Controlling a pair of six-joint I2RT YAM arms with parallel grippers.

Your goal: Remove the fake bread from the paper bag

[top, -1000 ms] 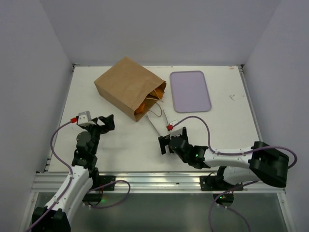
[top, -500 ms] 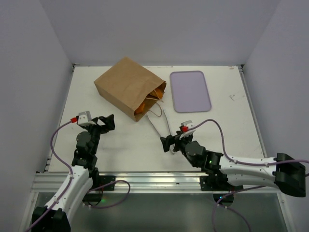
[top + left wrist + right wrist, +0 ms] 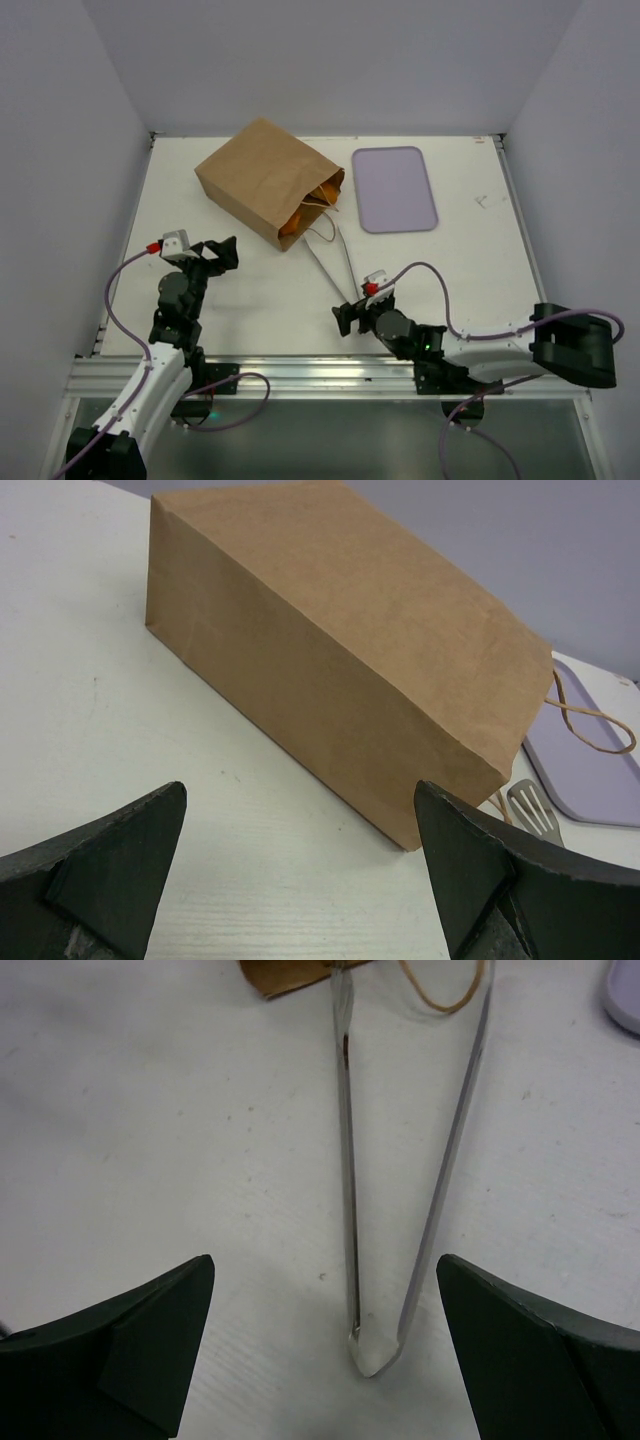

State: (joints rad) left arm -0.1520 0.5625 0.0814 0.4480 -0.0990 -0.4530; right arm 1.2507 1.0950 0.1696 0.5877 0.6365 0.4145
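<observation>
The brown paper bag (image 3: 265, 180) lies on its side at the back of the table, mouth toward the right. Orange fake bread (image 3: 303, 213) shows inside the mouth. The left wrist view shows the bag's (image 3: 330, 660) closed side only. My left gripper (image 3: 213, 255) is open and empty, left of the bag and apart from it. My right gripper (image 3: 351, 314) is open and empty, low over the table just behind the hinge end of the metal tongs (image 3: 372, 1345), whose arms run toward the bag.
A lavender tray (image 3: 394, 188) lies right of the bag; its corner shows in the left wrist view (image 3: 590, 770). The bag's cord handles (image 3: 322, 225) lie by the tongs' (image 3: 332, 258) tips. Walls enclose the table on three sides.
My right arm has swung and pulled back toward the near edge; its gripper now sits behind the tongs' hinge end. The left arm has not moved.
</observation>
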